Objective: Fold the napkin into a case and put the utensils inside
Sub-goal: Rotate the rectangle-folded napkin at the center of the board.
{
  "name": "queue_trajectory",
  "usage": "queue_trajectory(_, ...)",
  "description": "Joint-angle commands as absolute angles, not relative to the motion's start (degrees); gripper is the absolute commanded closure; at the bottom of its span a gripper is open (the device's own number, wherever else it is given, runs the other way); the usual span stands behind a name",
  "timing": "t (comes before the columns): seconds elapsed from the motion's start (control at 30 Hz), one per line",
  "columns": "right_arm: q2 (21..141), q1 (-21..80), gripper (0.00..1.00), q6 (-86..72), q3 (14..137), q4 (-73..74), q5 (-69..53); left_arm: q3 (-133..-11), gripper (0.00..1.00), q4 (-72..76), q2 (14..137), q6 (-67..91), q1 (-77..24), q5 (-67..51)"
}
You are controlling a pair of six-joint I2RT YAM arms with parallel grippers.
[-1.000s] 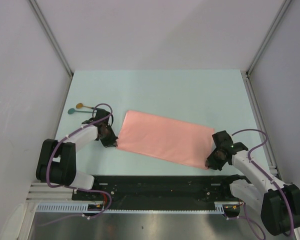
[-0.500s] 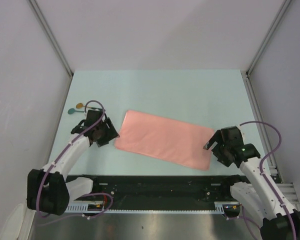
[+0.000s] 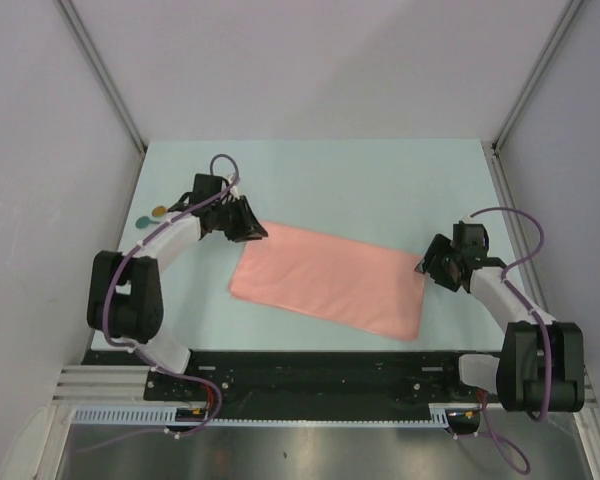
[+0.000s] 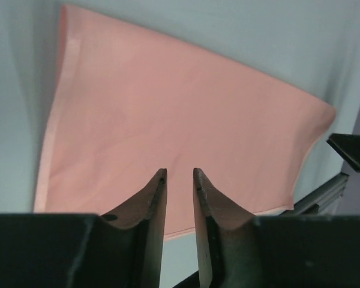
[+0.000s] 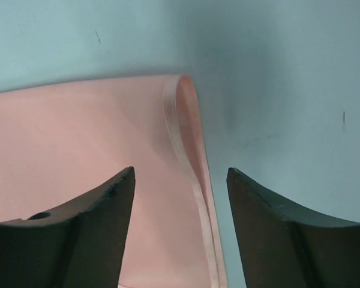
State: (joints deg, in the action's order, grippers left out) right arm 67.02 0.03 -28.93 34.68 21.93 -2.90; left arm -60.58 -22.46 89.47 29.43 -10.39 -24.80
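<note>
Spoons (image 3: 158,211) lie well left of the left gripper (image 4: 179,173), apart from the napkin (image 3: 330,280). That gripper's narrow, empty jaws face along the folded cloth's long axis toward the right gripper (image 5: 180,171), whose wide jaws straddle its doubled right corner.

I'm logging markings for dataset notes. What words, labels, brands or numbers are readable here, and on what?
None readable. No print shows on the napkin, the spoons, the table, the left pincer or the right pincer in any view.
</note>
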Motion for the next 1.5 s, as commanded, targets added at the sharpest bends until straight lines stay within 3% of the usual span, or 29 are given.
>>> queue_trajectory(0.0, 72.84, -1.67, 0.36, -21.36, 37.00, 11.53, -7.74, -62.58, 0.76, -18.29, 95.79, 29.35, -11.60, -34.37)
queue_trajectory(0.1, 75.75, -2.63, 0.46, -20.57, 38.14, 10.81, -7.82, -62.05, 0.79, -15.82, 99.04, 31.55, -11.78, -34.45)
queue_trajectory(0.5, 82.52, -4.22, 0.43, -18.63, 40.60, 8.70, -8.09, -69.07, 1.00, -17.30, 107.22, 39.81, -10.64, -27.34)
queue_trajectory(0.83, 84.64, -4.92, 0.46, -18.72, 42.19, 8.61, -8.17, -73.47, 1.00, -21.97, 111.97, 41.66, -8.26, -18.64)
queue_trajectory(1.0, 87.18, -5.01, 0.59, -19.16, 42.10, 7.30, -9.49, -75.76, 1.00, -25.58, 115.22, 40.78, -8.09, -16.79)
queue_trajectory(1.13, 87.89, -5.01, 0.63, -19.07, 41.66, 5.89, -10.02, -74.27, 1.00, -24.35, 115.58, 41.13, -8.09, -17.84)
queue_trajectory(1.2, 88.07, -5.01, 0.74, -18.90, 41.92, 5.80, -10.02, -74.18, 1.00, -24.43, 115.14, 41.22, -8.09, -17.67)
queue_trajectory(1.47, 90.17, -5.01, 0.96, -19.51, 43.24, 4.30, -10.63, -72.96, 1.00, -21.81, 114.52, 41.66, -8.09, -17.75)
